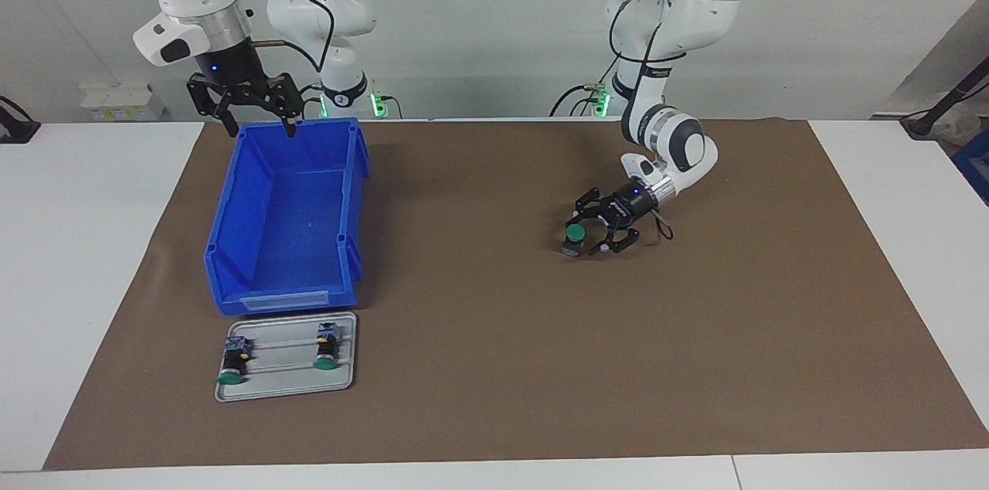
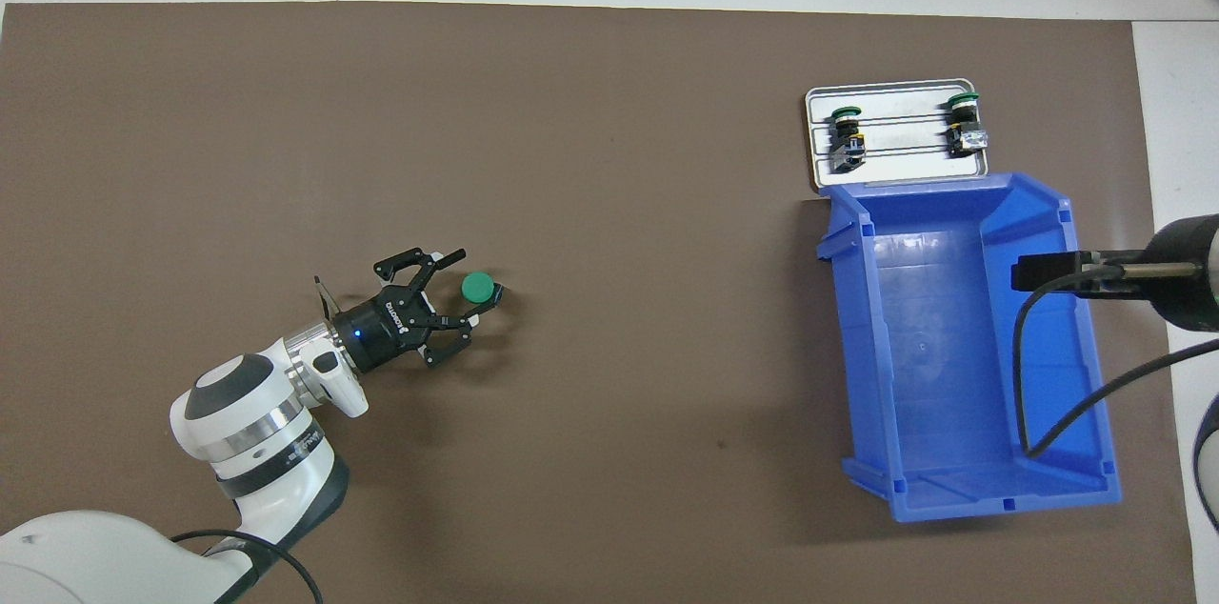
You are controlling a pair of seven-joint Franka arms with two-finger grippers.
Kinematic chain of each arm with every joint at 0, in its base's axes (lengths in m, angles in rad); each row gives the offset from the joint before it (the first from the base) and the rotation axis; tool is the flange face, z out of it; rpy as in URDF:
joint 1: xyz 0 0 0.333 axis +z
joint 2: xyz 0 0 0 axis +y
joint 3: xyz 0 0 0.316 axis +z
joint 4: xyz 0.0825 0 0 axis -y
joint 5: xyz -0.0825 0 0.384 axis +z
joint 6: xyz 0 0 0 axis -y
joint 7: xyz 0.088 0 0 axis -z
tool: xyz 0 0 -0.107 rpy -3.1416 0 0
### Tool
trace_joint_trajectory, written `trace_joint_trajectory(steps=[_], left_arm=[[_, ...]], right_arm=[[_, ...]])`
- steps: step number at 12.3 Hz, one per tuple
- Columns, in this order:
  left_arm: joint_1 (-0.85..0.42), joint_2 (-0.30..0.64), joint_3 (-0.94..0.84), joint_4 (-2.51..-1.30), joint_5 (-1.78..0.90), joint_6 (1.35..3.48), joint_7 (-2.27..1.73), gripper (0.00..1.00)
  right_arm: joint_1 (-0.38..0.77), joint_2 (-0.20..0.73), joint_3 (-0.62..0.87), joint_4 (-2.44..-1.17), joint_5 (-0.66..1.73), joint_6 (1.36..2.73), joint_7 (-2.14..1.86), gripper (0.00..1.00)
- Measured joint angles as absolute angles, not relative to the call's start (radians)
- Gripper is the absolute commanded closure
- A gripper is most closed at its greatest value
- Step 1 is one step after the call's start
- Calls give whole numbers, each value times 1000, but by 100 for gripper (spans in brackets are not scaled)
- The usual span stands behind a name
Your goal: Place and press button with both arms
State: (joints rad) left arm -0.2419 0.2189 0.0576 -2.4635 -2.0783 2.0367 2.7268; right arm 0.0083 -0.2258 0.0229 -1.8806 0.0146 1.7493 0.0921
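Button: the button [image 1: 574, 235] stands upright on the brown mat [image 1: 494, 366], right of centre in the facing view and left of centre in the overhead view, green cap up.
Left gripper: the left gripper [image 1: 591, 231] lies low over the mat with its jaws apart on either side of the button; one finger seems to be at the black body, but contact cannot be confirmed from either view.
Right gripper: the right gripper [image 1: 259, 117] waits in the upper left of the facing view, high over the blue bin [image 1: 224, 243], towards the side farther from the robots, jaws spread and holding nothing.
Spare buttons: two more buttons [image 1: 232, 360] [image 1: 325, 346] lie on their sides on a small metal tray [image 1: 286, 388], just beside the bin on the side farther from the robots, at the lower left of the facing view.
Handling: judged by its look, the button is light, stiff plastic, not fragile; being small with a narrow base and a wide cap, it would likely tip or skid on the mat if nudged from one side.
Where to hold: the black body below the cap looks the best place to grip, since the domed green cap is smooth and could slip from the jaws.
Pressing: a push straight down on the cap's centre seems safest, with the body braced by the other arm.
Worktop: the white worktop [image 1: 93, 243] shows around the mat.
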Motion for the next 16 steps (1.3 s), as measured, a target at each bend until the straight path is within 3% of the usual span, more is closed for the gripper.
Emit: trace_joint_trajectory(steps=[7, 12, 16], left_arm=[[-148, 218, 58, -2467, -1916, 2034, 2698, 14], [30, 208, 60, -2444, -1642, 2006, 2535, 15], [76, 206, 61, -2403, -1547, 2005, 2372, 15]], right_arm=[[8, -226, 23, -1881, 15, 1749, 92, 1], [8, -226, 23, -1881, 15, 1749, 92, 1], [8, -226, 23, -1881, 15, 1749, 92, 1]])
